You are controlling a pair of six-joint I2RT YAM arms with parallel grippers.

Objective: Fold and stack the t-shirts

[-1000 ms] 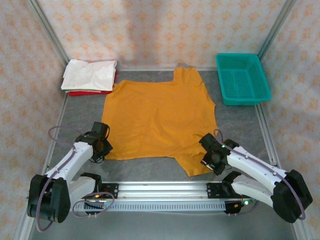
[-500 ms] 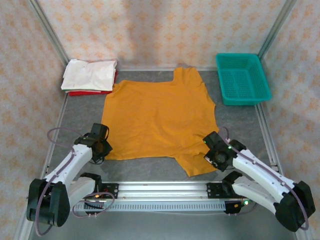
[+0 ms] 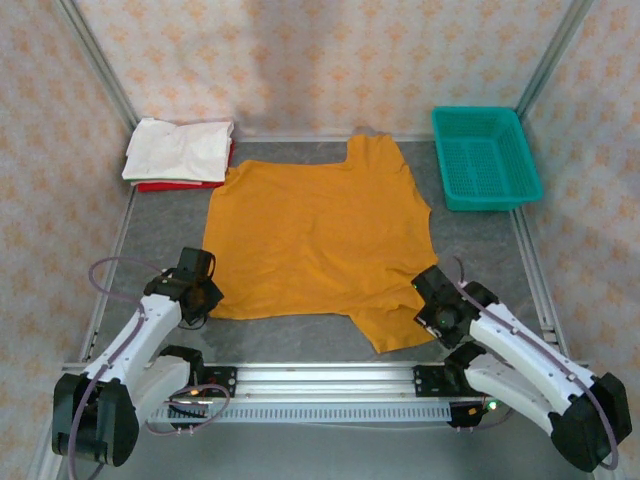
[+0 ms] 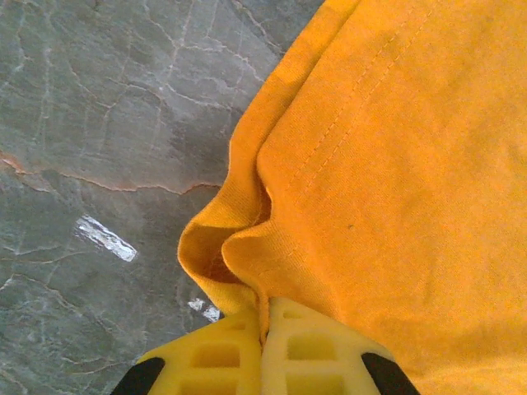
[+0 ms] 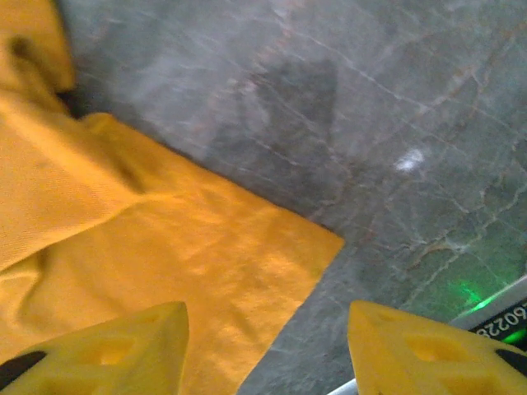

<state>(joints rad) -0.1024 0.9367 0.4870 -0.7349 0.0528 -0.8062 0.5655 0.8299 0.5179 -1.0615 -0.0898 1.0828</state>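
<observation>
Grey marbled tabletop [image 3: 165, 235], patterned walls; the mustard-orange t-shirt [image 3: 315, 235] lies flat mid-frame, and the white t-shirt [image 3: 180, 148] sits folded on the red t-shirt [image 3: 165, 186] at upper left. Left gripper [image 4: 268, 325] is pinched closed on the bunched lower-left hem corner; right gripper [image 5: 265, 333] is spread wide over the protruding lower-right corner, holding nothing. Cloth judged light, limp and prone to sagging: take it at corners and seams, both sides together.

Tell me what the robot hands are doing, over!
Left gripper shut on orange t-shirt corner. Right gripper open above its other near corner. Shirt flat, unfolded. Teal basket well aside.
</observation>
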